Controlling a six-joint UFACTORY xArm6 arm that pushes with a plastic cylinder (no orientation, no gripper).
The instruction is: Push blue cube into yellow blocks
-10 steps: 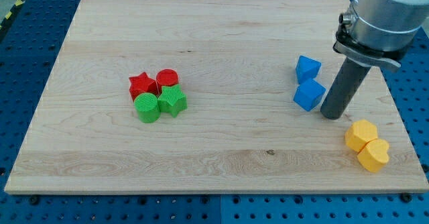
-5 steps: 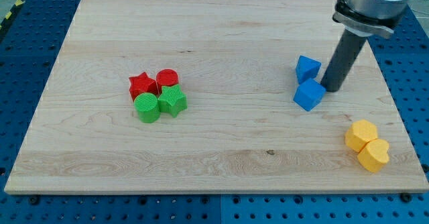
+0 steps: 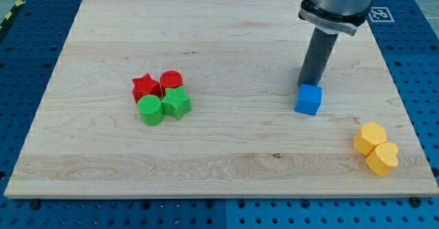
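The rod stands over the spot just above the blue cube [image 3: 309, 99], so whatever lies behind it is hidden. There is no pincer on this arm; my tip [image 3: 308, 85] touches the cube's top edge. The two yellow blocks [image 3: 376, 148] sit touching, toward the view's bottom right of the table [image 3: 219, 167].

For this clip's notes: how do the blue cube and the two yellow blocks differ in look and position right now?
The blue cube stands alone, while the yellow blocks sit touching as a pair. The cube is square-edged; the yellow ones look rounder, their exact shape unclear. My tip is right at the cube's top side in the view, nowhere near the yellow pair. The cube sits further from the board's bottom-right corner than they do. Both rest flat on the wooden board.
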